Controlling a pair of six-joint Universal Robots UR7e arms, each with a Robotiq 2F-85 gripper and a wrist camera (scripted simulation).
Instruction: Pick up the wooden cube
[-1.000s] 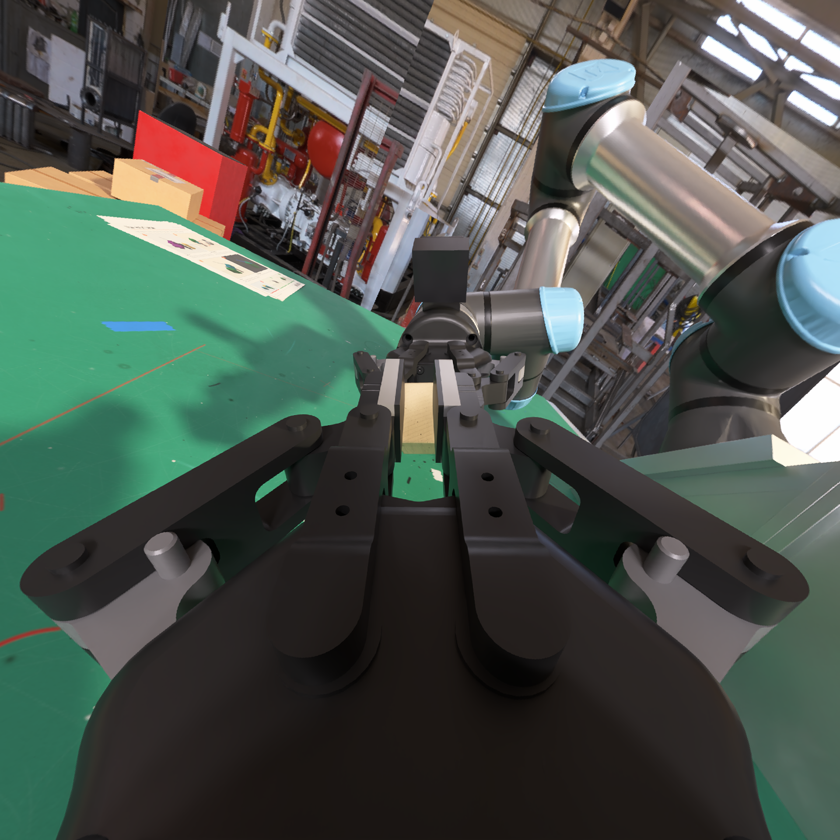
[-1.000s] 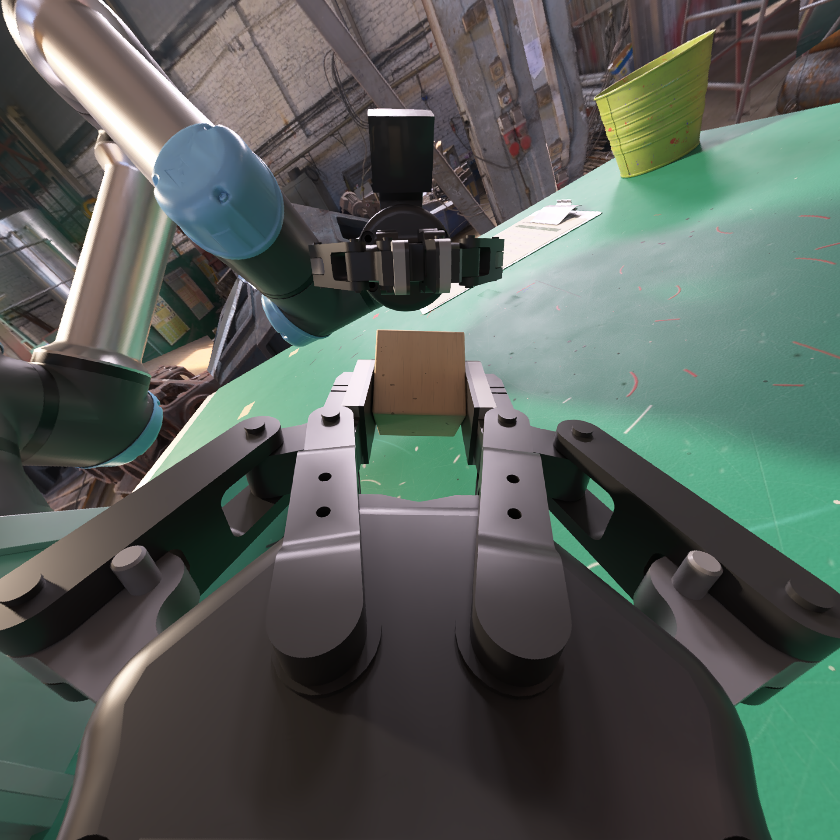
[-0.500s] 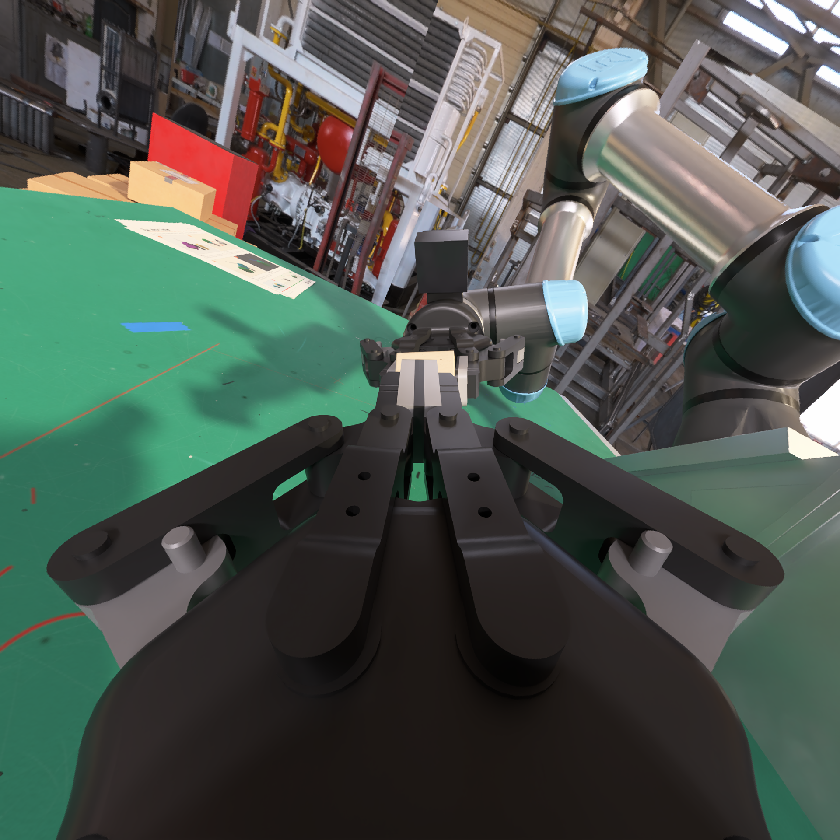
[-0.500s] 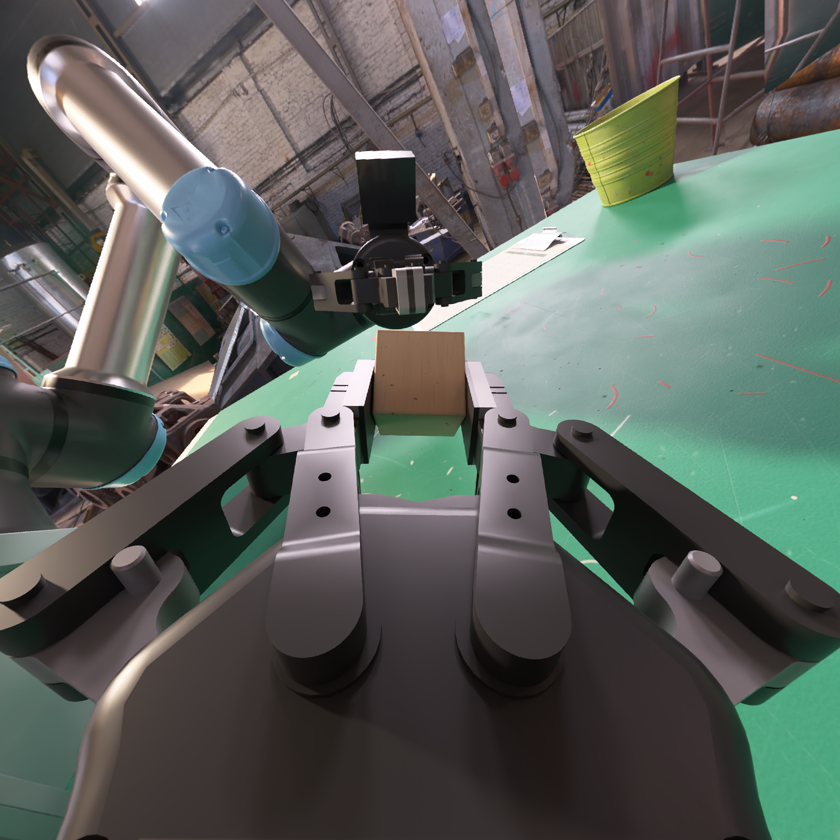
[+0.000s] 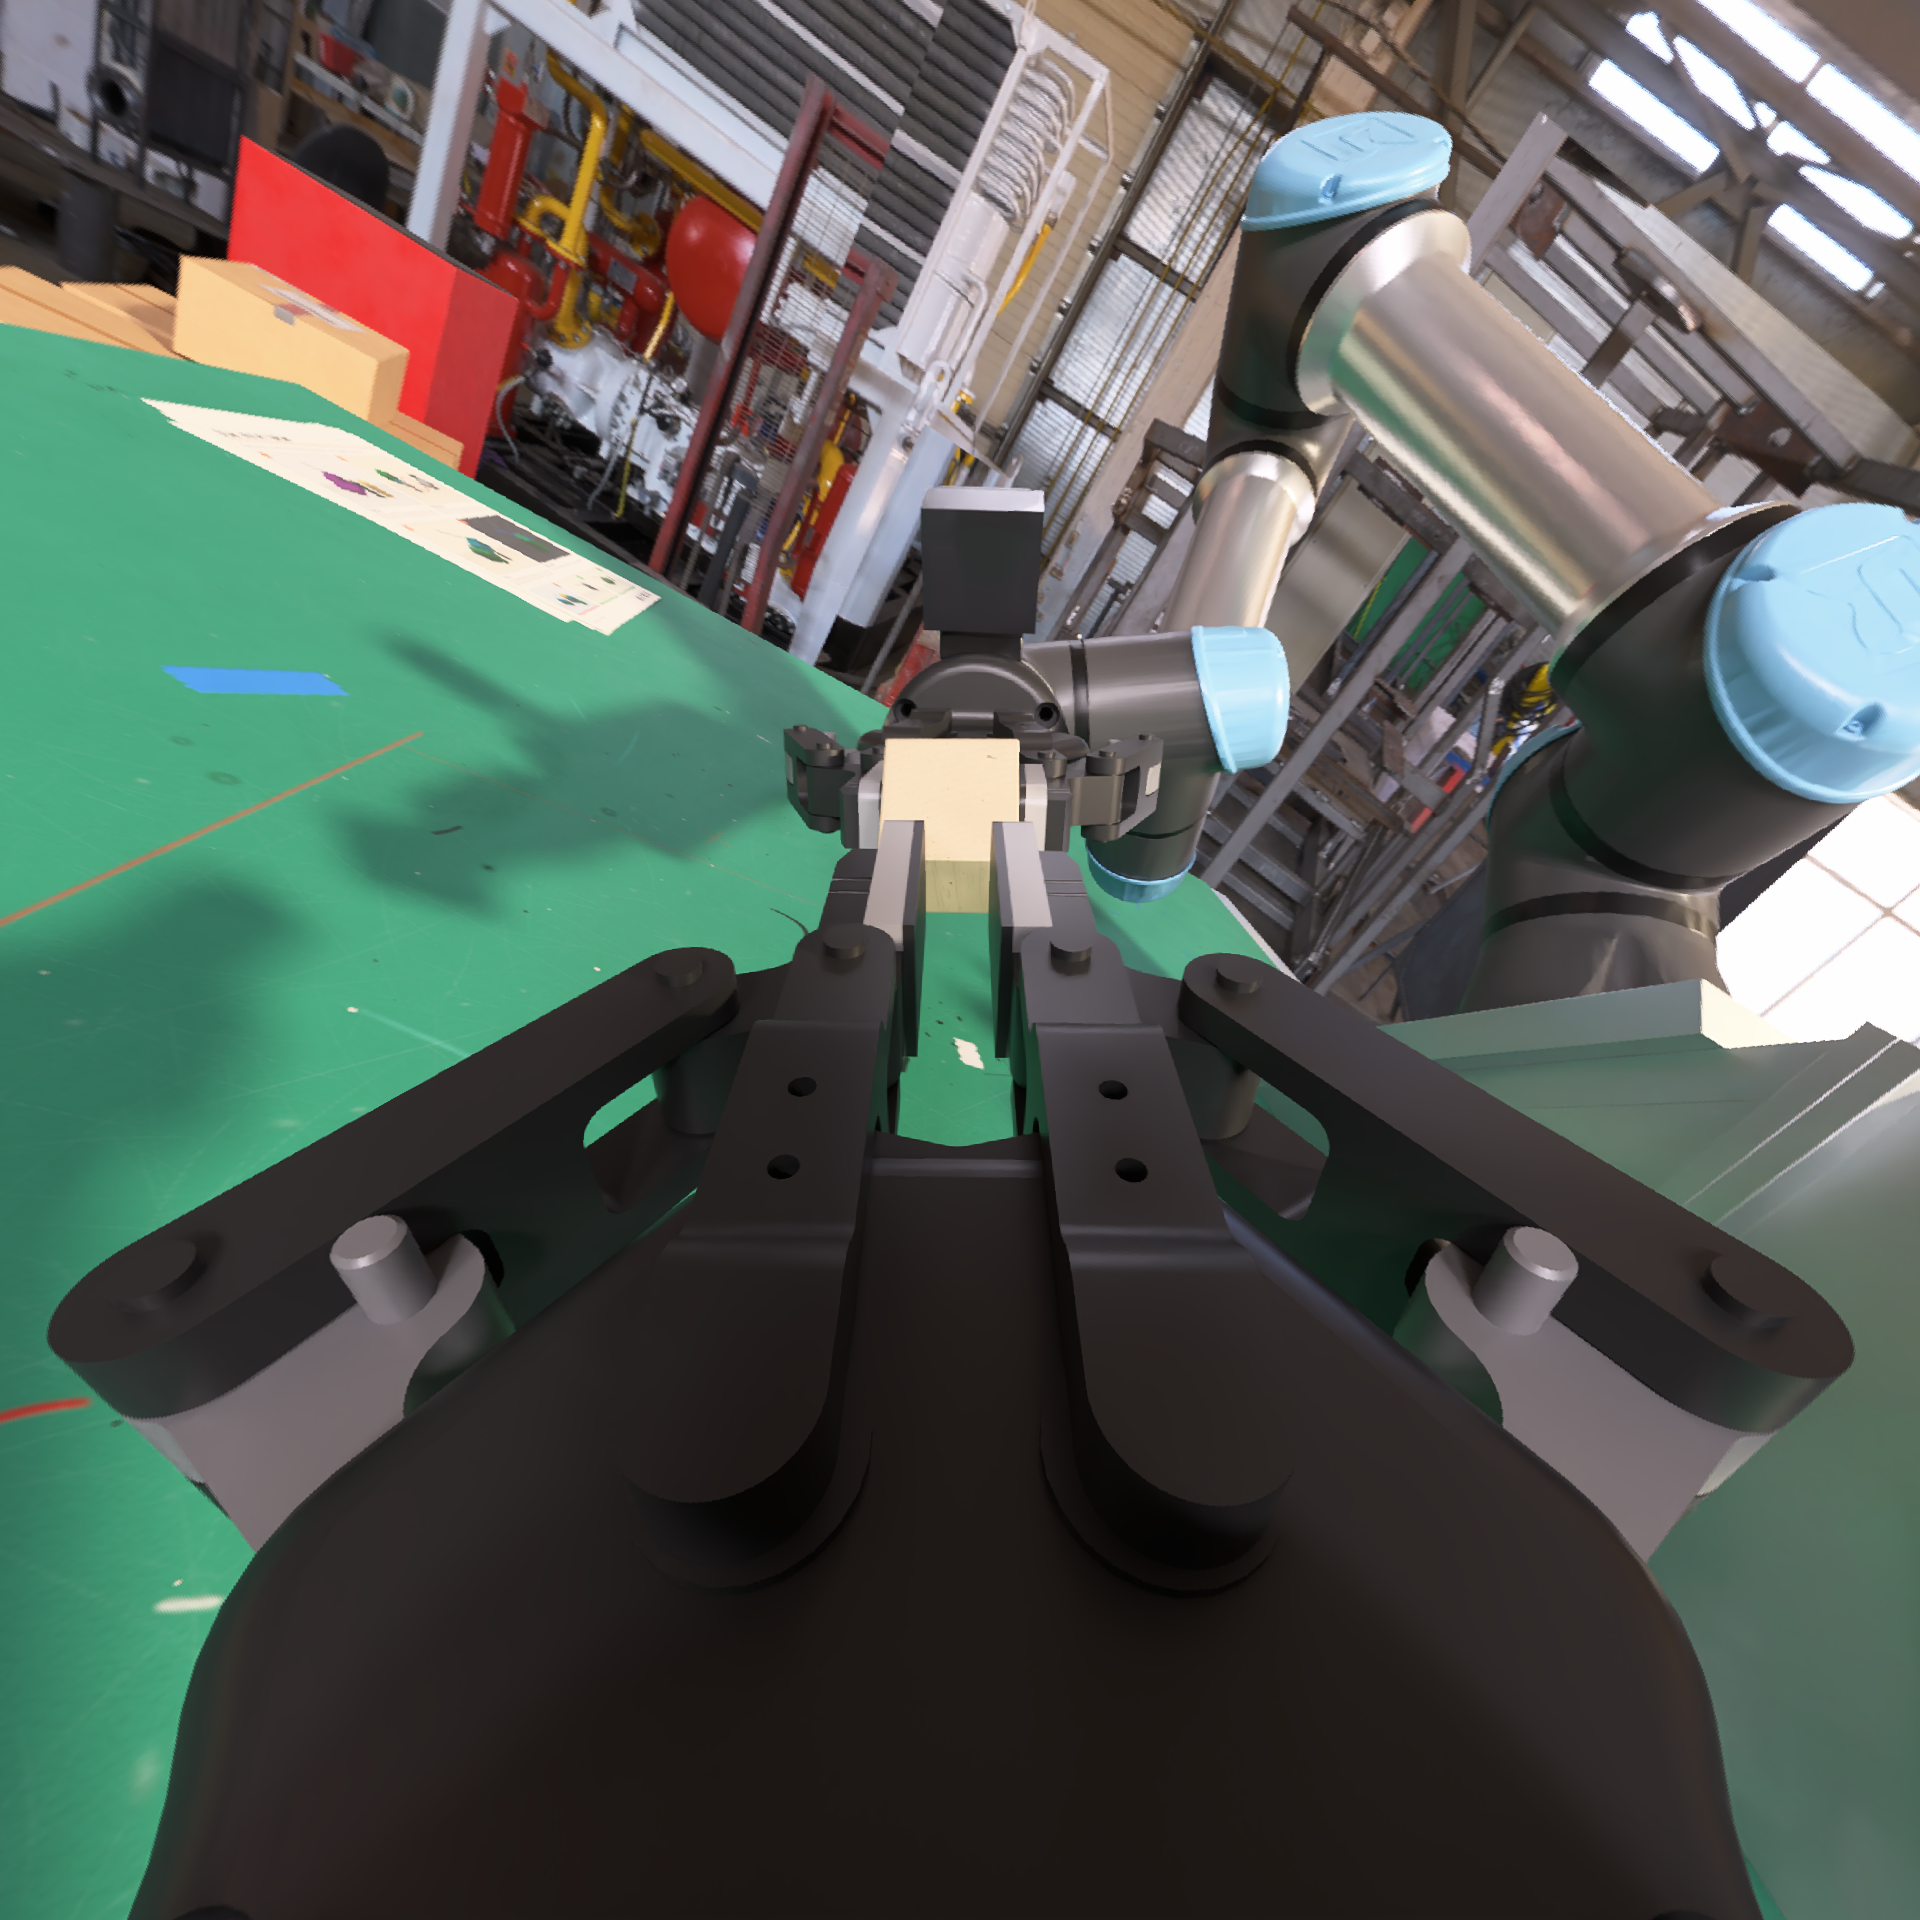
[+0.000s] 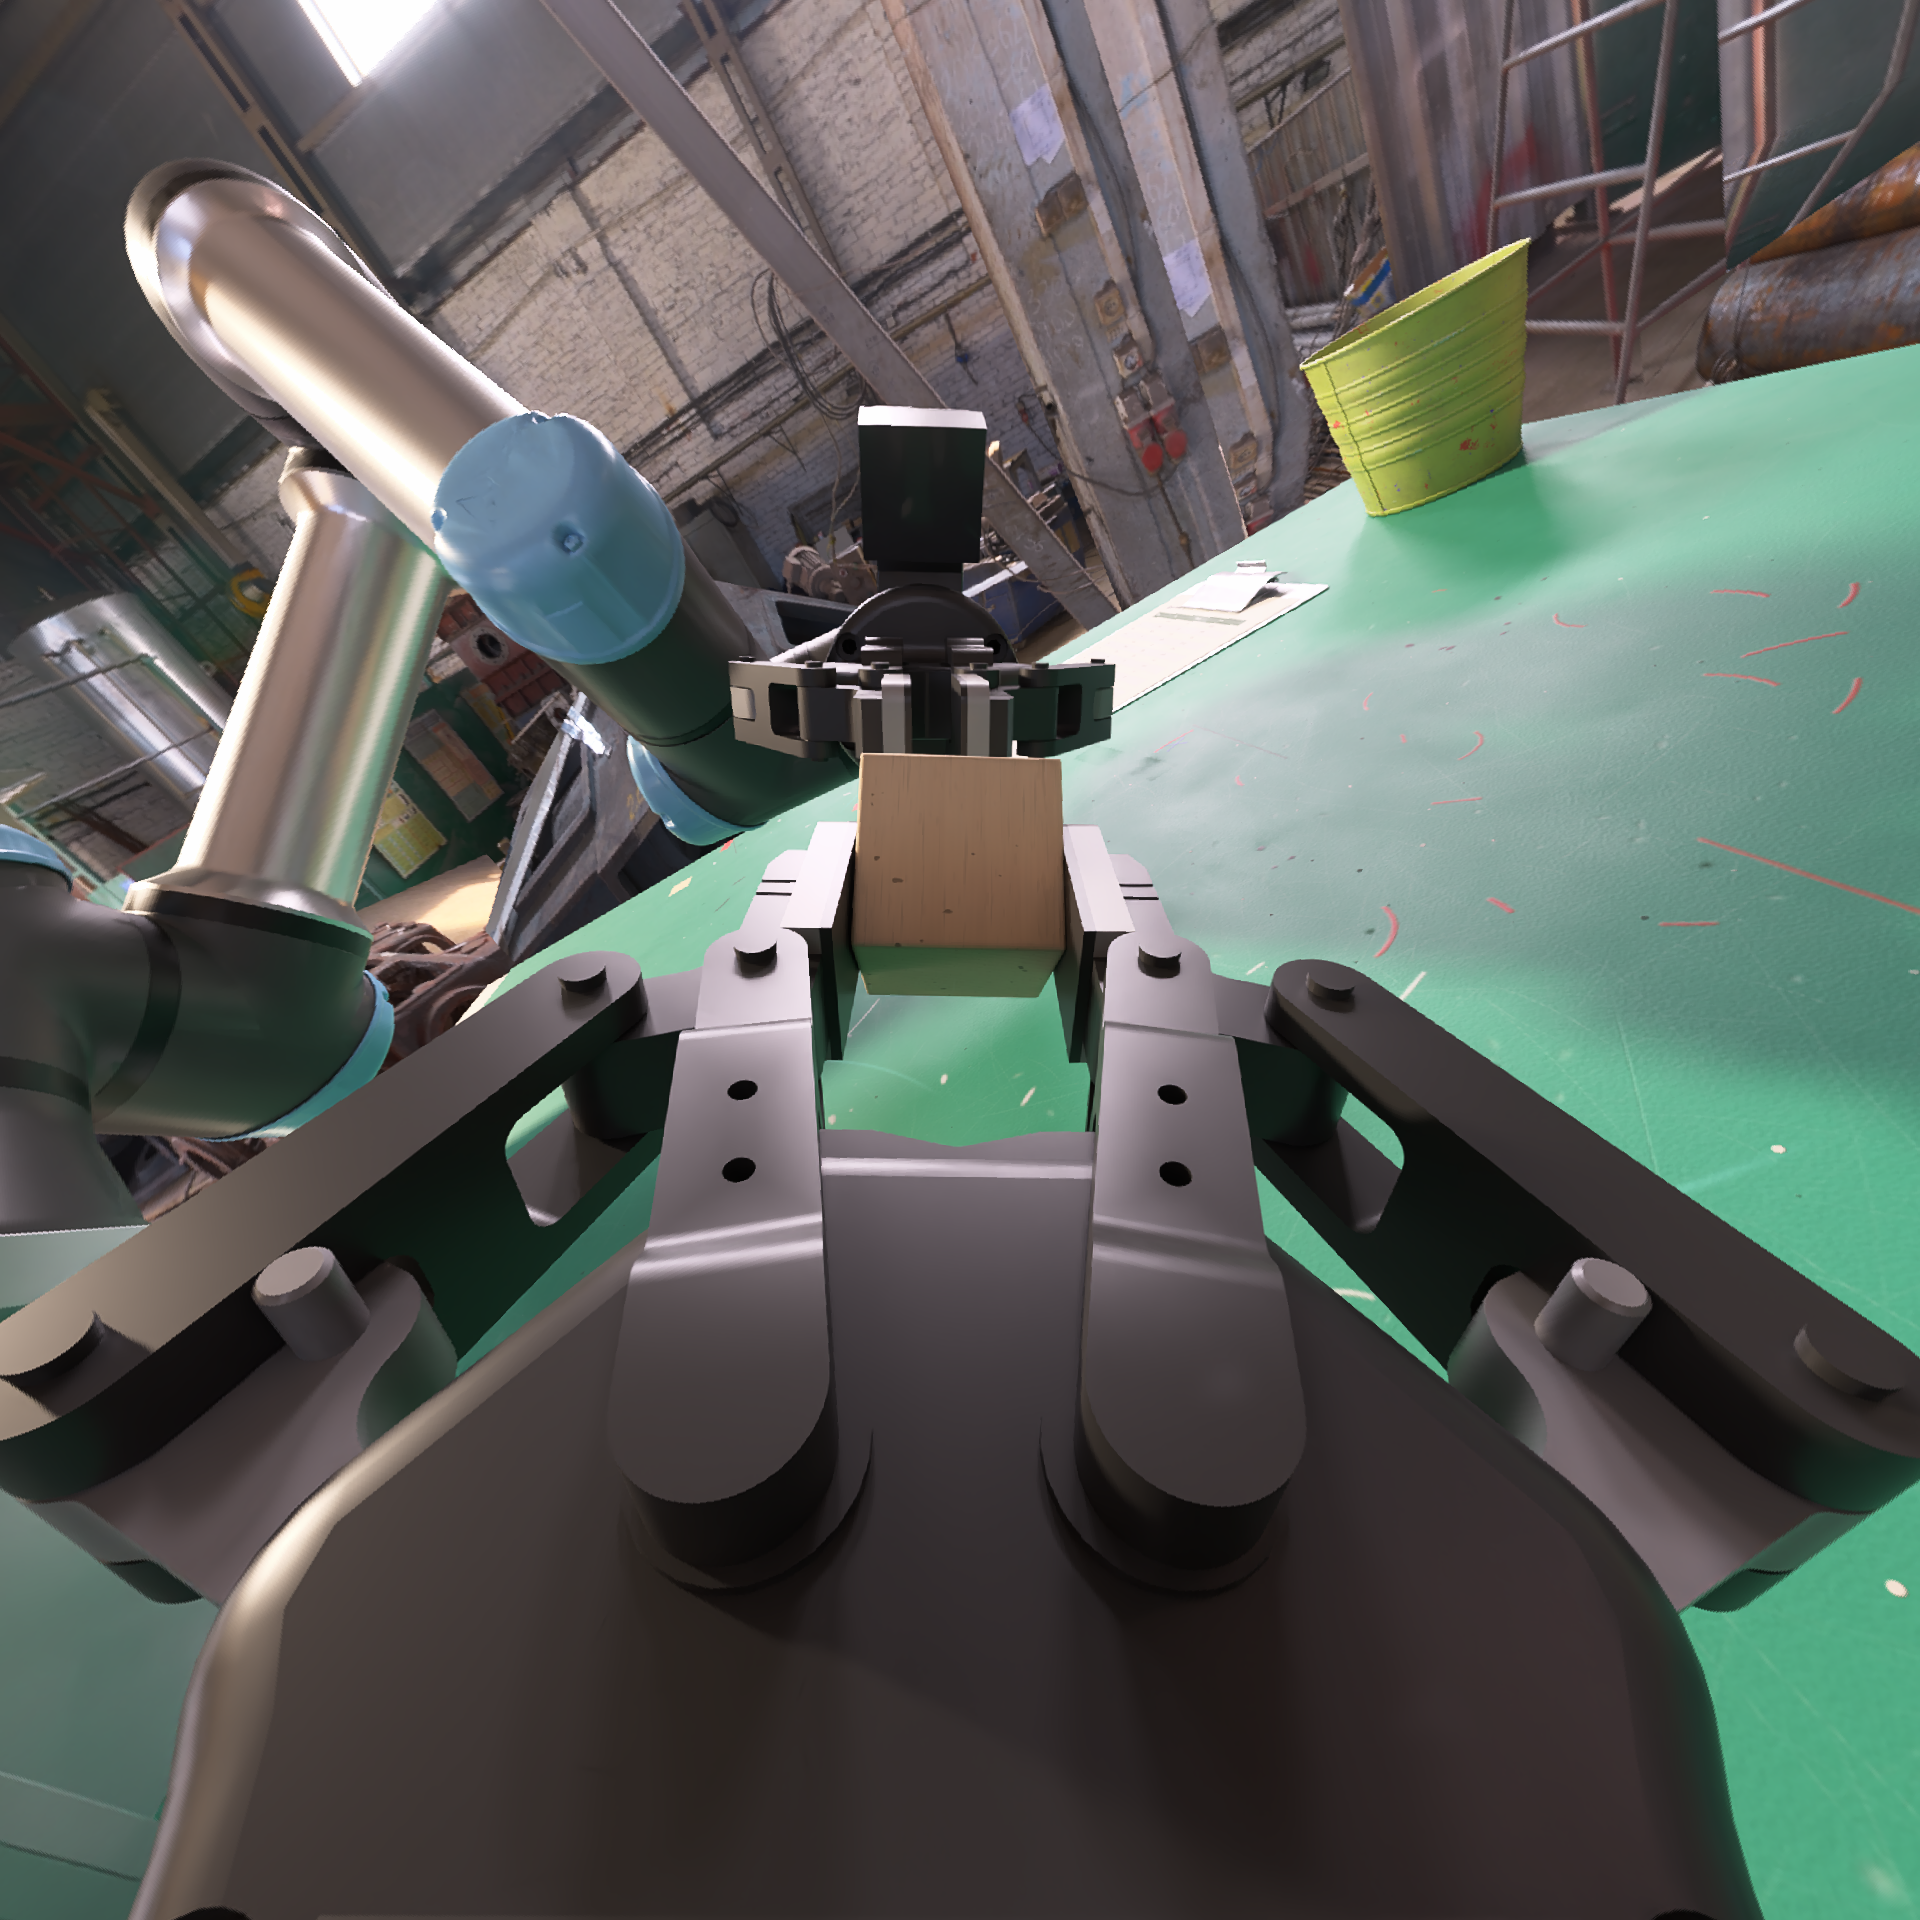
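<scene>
A: Left side first. What is the left gripper [image 5: 957,836] doing?

B: Black two-finger gripper, jaws parted narrowly, nothing between them. Its tips point at the pale square-edged wooden cube [image 5: 948,800] and stop just short of it; contact can't be told.

A: Where's the cube?

B: Clamped in the right gripper [image 6: 958,868], pads flat on two opposite side faces. It is held off the green bench top [image 6: 1558,935], near the edge where the arm bases stand.

A: How will it handle?

B: Likely light, stiff and not fragile. Smooth wood may slip a bit, so flat opposite faces, mid-height, is the place. The right gripper looks centred there.
</scene>
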